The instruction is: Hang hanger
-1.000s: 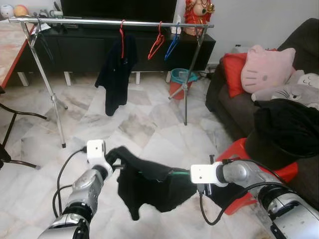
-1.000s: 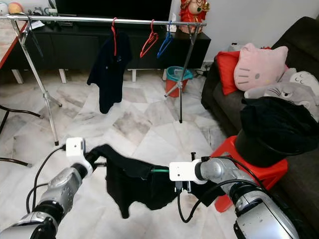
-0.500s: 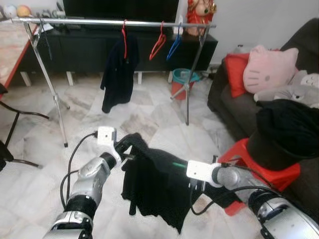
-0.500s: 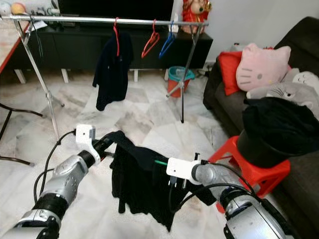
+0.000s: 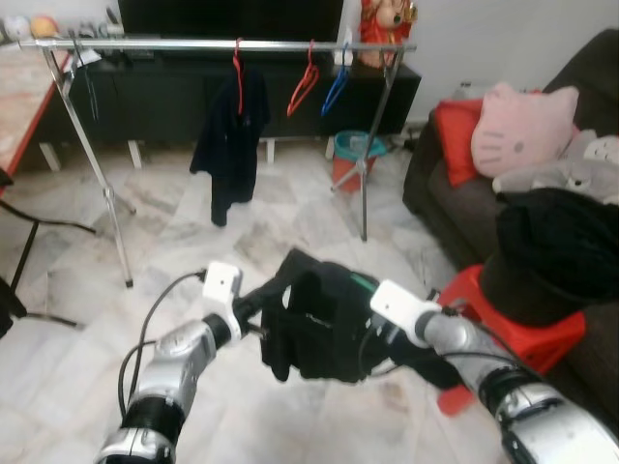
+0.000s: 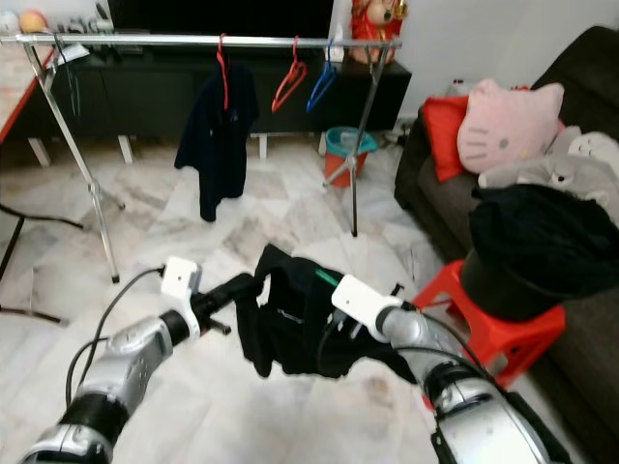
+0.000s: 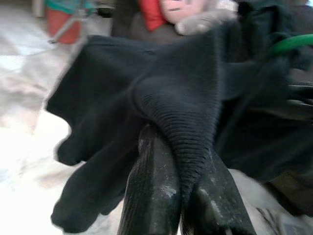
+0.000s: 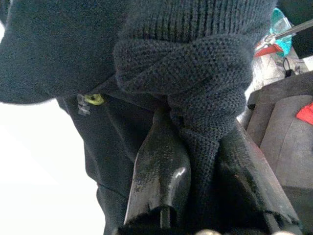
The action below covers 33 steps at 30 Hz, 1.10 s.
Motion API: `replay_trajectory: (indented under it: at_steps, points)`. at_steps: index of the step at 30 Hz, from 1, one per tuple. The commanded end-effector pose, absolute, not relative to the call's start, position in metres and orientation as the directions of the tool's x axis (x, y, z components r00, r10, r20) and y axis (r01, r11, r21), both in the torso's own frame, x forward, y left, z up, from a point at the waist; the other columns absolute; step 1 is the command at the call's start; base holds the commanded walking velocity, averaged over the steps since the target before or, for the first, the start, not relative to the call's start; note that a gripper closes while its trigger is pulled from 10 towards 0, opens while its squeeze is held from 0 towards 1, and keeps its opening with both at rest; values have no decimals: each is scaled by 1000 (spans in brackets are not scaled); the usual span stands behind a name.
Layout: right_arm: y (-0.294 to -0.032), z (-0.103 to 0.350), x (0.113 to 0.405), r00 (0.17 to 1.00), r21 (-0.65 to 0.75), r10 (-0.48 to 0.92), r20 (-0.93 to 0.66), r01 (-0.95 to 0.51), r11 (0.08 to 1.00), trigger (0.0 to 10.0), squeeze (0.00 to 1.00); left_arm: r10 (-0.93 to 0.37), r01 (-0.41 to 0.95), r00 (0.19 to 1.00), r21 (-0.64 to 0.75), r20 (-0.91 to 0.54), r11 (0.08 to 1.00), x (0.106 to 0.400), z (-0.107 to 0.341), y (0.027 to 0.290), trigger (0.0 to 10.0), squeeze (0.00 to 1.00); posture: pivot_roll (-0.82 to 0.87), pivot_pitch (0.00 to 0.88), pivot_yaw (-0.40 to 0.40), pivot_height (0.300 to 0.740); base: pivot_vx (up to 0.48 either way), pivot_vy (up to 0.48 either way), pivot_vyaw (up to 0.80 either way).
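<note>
Jaws of both grippers are pinched on the black garment [image 5: 319,324].
It is held bunched between left gripper [image 7: 183,161] and right gripper [image 8: 195,147], a green hanger [image 5: 360,281] inside.

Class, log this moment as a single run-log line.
left gripper: shut on black garment | right gripper: shut on black garment | green hanger: inside garment | clothes rail: ahead, not reached

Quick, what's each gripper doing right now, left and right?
Left gripper: shut on the black garment.
Right gripper: shut on the same black garment.
</note>
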State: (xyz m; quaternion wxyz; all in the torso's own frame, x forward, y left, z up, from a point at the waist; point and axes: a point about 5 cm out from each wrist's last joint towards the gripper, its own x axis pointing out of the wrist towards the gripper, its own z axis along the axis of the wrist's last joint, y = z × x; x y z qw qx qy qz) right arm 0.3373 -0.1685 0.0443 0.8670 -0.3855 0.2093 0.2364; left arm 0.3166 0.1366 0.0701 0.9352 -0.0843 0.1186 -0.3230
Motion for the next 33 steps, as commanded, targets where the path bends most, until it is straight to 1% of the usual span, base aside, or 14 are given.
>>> replay_trajectory:
  at_steps: [1, 5, 7, 10, 14, 20, 22, 24, 30, 31, 33]
  points:
    - [-171, 51, 343, 825, -578, 221, -521, -531, 619, 0, 0, -662, 634, 740, -207, -118, 745, 321, 85, 128, 10000, 0, 115, 0, -130, 740, 0, 0, 0]
    - [-163, 52, 345, 847, -568, 213, -487, -492, 660, 0, 0, -722, 699, 688, -205, -70, 686, 318, 95, 122, 10000, 0, 114, 0, -129, 740, 0, 0, 0]
    - [-157, 54, 346, 863, -550, 220, -455, -467, 692, 0, 0, -747, 723, 661, -207, -66, 659, 316, 97, 118, 10000, 0, 116, 0, -128, 740, 0, 0, 0]
    - [-150, 64, 351, 906, -486, 221, -360, -384, 785, 0, 0, -776, 753, 627, -205, -68, 626, 311, 96, 110, 10000, 0, 125, 0, -128, 740, 0, 0, 0]
    - [-149, 73, 356, 932, -459, 200, -302, -326, 827, 0, 0, -800, 777, 596, -201, -68, 596, 306, 96, 107, 10000, 0, 118, 0, -115, 740, 0, 0, 0]
    - [-149, 82, 361, 955, -422, 169, -244, -261, 868, 0, 0, -833, 808, 548, -211, -74, 551, 300, 98, 103, 10000, 0, 122, 0, -99, 740, 0, 0, 0]
    - [-148, 83, 362, 959, -364, 157, -234, -236, 901, 0, 0, -851, 826, 516, -208, -95, 524, 298, 98, 103, 10000, 0, 128, 0, -91, 740, 0, 0, 0]
    - [-147, 84, 363, 963, -319, 153, -224, -221, 922, 0, 0, -858, 833, 501, -209, -111, 513, 296, 98, 103, 10000, 0, 129, 0, -88, 740, 0, 0, 0]
    - [-147, 89, 365, 974, -301, 136, -182, -187, 935, 0, 0, -875, 851, 457, -208, -160, 483, 289, 93, 104, 10000, 0, 128, 0, -81, 740, 0, 0, 0]
    - [-149, 90, 366, 975, -278, 125, -183, -174, 945, 0, 0, -878, 863, 435, -185, -198, 469, 285, 89, 104, 10000, 0, 132, 0, -79, 740, 0, 0, 0]
    - [-149, 90, 366, 975, -268, 123, -187, -171, 948, 0, 0, -875, 871, 425, -160, -233, 465, 283, 86, 104, 10000, 0, 132, 0, -78, 740, 0, 0, 0]
